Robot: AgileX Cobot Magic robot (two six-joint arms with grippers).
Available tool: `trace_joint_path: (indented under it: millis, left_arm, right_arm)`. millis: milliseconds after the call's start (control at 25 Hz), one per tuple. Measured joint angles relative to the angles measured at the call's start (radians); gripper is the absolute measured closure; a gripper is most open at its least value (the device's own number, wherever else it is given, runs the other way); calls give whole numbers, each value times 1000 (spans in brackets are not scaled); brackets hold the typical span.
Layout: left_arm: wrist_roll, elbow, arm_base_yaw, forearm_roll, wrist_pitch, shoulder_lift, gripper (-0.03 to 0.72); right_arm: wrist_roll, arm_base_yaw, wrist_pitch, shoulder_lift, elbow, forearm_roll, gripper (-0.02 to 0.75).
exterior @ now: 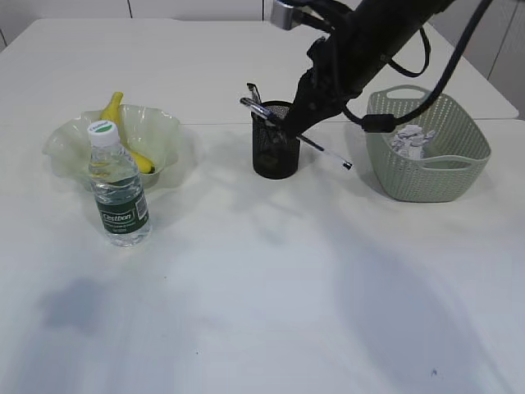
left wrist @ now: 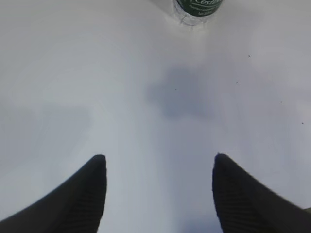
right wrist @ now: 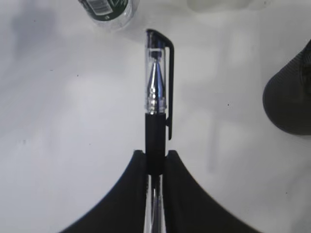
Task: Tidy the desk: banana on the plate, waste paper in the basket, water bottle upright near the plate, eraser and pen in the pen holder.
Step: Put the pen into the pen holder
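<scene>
My right gripper [exterior: 289,125] is shut on a black-capped clear pen [exterior: 328,153], which slants over the rim of the black mesh pen holder [exterior: 275,156]. In the right wrist view the pen [right wrist: 157,73] sticks out cap-first from the right gripper [right wrist: 155,154]. The banana [exterior: 115,111] lies on the pale green plate [exterior: 74,139]. A water bottle [exterior: 117,187] stands upright just in front of the plate. Crumpled waste paper [exterior: 413,139] sits in the green basket [exterior: 426,176]. My left gripper [left wrist: 158,162] hangs open over bare table, below the bottle's base [left wrist: 197,8]. The eraser is out of view.
The white table's far edge runs behind the holder and basket. The right arm reaches in from the top right, with its cables above the basket. In the right wrist view the pen holder [right wrist: 291,97] is at the right edge and the bottle [right wrist: 104,9] at the top.
</scene>
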Motion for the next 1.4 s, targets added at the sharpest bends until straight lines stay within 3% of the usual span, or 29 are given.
trace_joint_path:
  millis: [440,960,1400]
  left_arm:
    - [0,0,-4,-28,6,0,206]
    - [0,0,-4,-31,10,0,200]
    - [0,0,-4,-31,10,0,200]
  right_arm:
    - [-239,-130,-2,15,2,346,696]
    - [-509,-132,-286,109,5,675,696]
    - [-802,-132,-440,218,5,1044,696]
